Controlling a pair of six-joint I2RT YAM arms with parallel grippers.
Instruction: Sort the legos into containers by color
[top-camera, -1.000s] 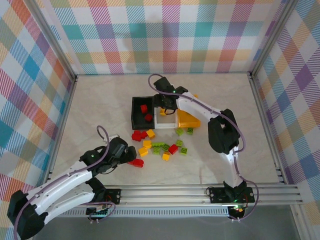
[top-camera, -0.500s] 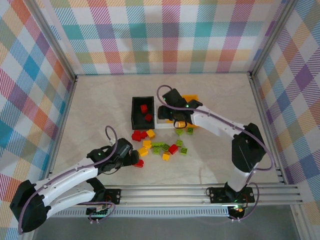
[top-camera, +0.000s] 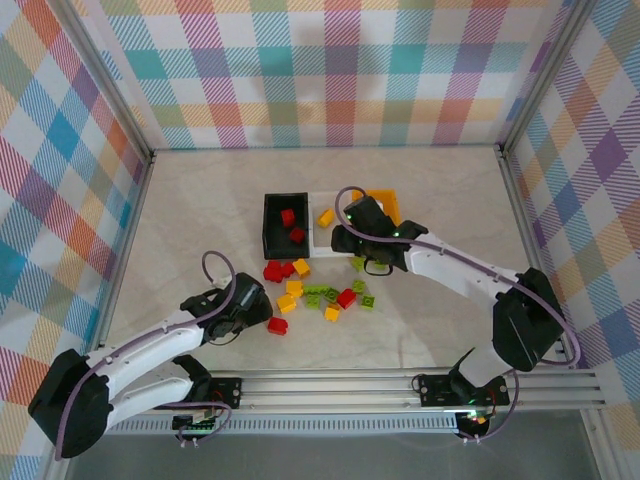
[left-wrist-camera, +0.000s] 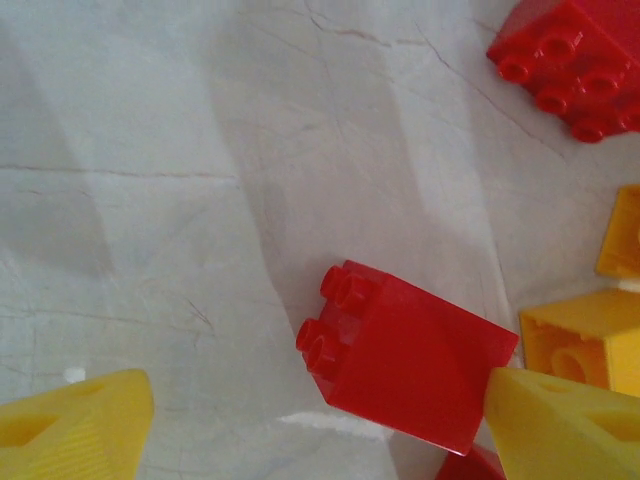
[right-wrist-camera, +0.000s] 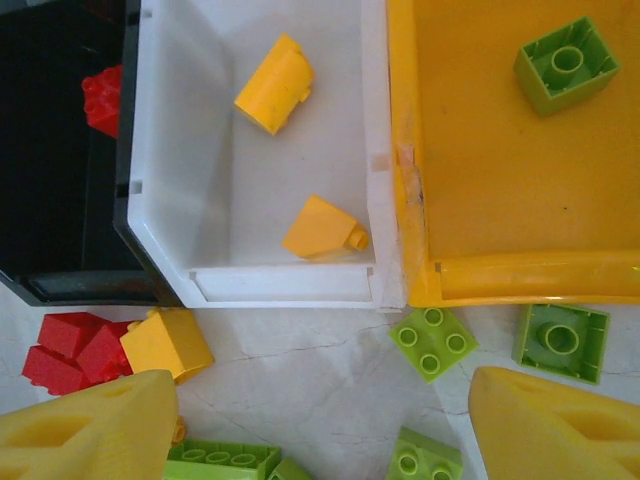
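Three bins stand side by side: black (top-camera: 285, 225) holding red legos, white (top-camera: 318, 240) with two yellow ones (right-wrist-camera: 275, 83), orange (top-camera: 386, 203) with a green one (right-wrist-camera: 565, 65). Loose red, yellow and green legos (top-camera: 320, 293) lie in front of them. My left gripper (top-camera: 262, 316) is open and low over the table, and a lone red brick (left-wrist-camera: 405, 355) lies on its side between its yellow fingers, close to the right one (left-wrist-camera: 570, 425). My right gripper (right-wrist-camera: 325, 420) is open and empty, hovering over the green-strewn table just in front of the white bin's near wall (right-wrist-camera: 285, 285).
Green bricks (right-wrist-camera: 433, 343) lie just in front of the orange bin's rim (right-wrist-camera: 520, 275). Red and yellow bricks (right-wrist-camera: 165, 343) sit by the black bin's corner. Metal frame rails (top-camera: 400, 385) and checkered walls enclose the table; wide bare table lies to the left and right.
My right gripper drew back from over the white bin toward the near side, leaving a yellow brick inside. My left gripper came down, closing in around the lone red brick.
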